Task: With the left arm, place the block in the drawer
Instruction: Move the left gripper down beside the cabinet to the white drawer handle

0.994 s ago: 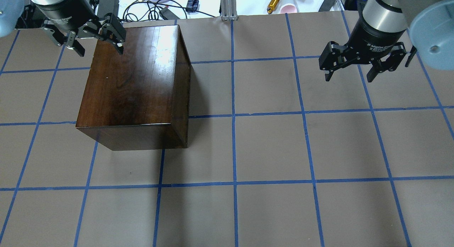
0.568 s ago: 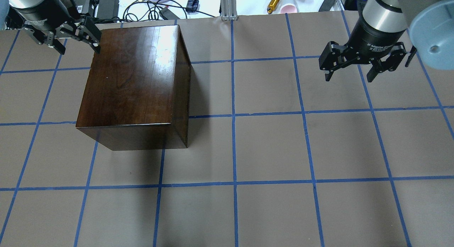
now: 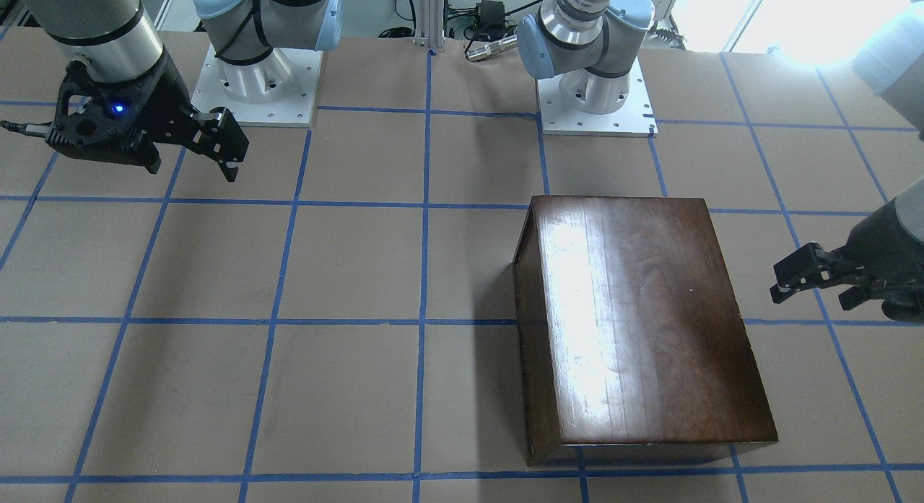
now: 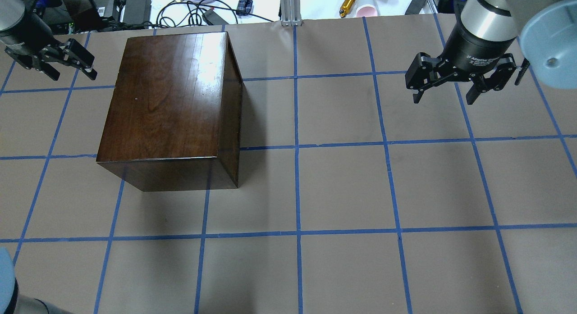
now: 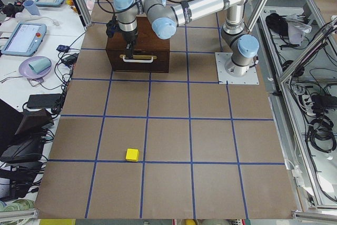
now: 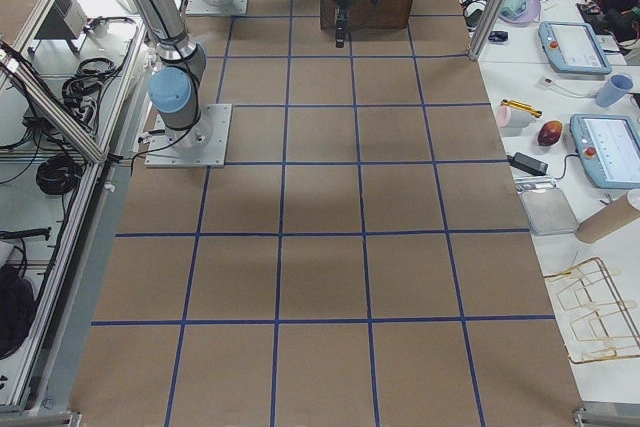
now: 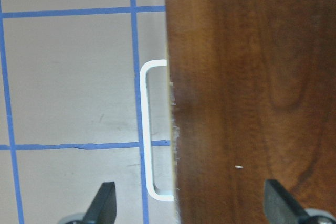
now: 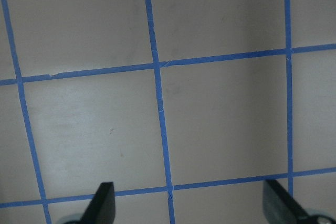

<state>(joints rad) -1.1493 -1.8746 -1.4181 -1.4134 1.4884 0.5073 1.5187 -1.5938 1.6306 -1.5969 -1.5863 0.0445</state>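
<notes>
The yellow block (image 5: 132,154) lies on the brown table, far from the box, and shows only in the exterior left view. The dark wooden box (image 4: 171,93) stands at the left. Its drawer (image 5: 138,62) is shut, and its front with a pale pull (image 7: 149,129) faces away from the right arm. My left gripper (image 4: 73,74) is open and empty. It hovers beyond the box's drawer side, and its fingers straddle the box's top edge in the left wrist view (image 7: 191,208). My right gripper (image 4: 444,100) is open and empty over bare table at the far right.
Both arm bases (image 3: 253,84) stand on white plates at the robot's side of the table. Cables, a pink cup (image 4: 366,10) and tools lie beyond the far edge. Tablets and a bowl (image 5: 32,68) sit on the side bench.
My left gripper has moved left off the box's far corner and now hangs past the box's left side, still open. The right arm has not moved.
</notes>
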